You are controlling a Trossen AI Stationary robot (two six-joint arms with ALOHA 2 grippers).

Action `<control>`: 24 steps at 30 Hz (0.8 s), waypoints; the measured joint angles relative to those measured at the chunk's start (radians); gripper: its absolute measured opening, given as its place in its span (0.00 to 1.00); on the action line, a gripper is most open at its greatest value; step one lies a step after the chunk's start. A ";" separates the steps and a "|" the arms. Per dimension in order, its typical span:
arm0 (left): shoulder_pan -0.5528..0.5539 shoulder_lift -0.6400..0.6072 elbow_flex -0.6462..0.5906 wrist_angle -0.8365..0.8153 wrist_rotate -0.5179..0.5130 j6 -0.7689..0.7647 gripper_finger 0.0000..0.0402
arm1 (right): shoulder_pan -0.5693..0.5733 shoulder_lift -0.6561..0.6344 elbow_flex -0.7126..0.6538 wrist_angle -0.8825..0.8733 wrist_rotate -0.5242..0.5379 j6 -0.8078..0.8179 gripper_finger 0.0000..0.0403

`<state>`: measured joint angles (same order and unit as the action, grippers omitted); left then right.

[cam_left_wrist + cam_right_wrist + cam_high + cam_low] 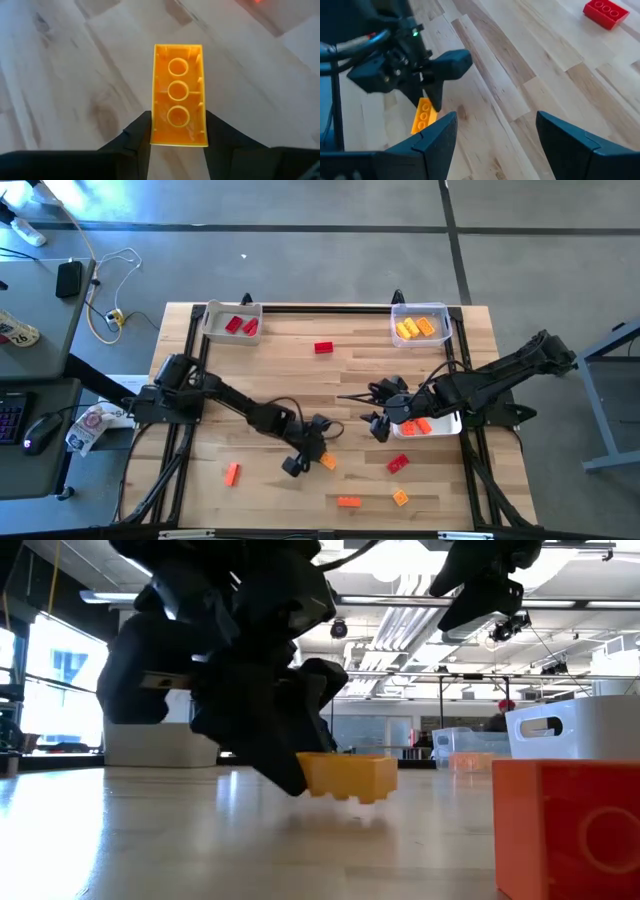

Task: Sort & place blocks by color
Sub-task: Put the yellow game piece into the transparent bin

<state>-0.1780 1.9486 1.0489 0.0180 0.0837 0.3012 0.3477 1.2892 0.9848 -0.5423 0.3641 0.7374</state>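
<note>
Your left gripper (312, 452) is clamped on the yellow-orange block (178, 95) near the middle of the table (300, 370), a little toward the near edge; the fingers (135, 135) pinch the brick across its narrow width at one end, so its long axis runs straight out ahead of the gripper, hollow underside toward the wrist camera; in the low view the block (347, 777) looks just clear of the wood, though I cannot be sure of the gap; the bin with yellow bricks (420, 325) sits at the far right corner, well apart from the held block, so the carry runs far and right, past your right gripper (385, 415); that one hangs with its jaws spread wide and empty beside the white bin of orange bricks (428, 425) at the right edge, nearer that far bin than the left arm is; the left arm hides part of the block from above, and the loose bricks along the near edge are too small to grade by shade
</note>
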 joint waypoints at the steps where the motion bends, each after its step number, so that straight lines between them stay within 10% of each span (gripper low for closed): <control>1: 0.011 -0.004 0.000 -0.005 0.011 0.005 0.28 | 0.000 0.000 0.000 0.001 0.000 -0.006 0.64; 24: 0.318 -0.089 0.001 0.004 0.143 0.190 0.28 | -0.058 0.000 0.000 0.003 0.054 -0.290 0.64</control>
<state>0.1397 1.8591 1.0496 0.0216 0.2265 0.4911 0.2898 1.2890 0.9848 -0.5392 0.4183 0.4471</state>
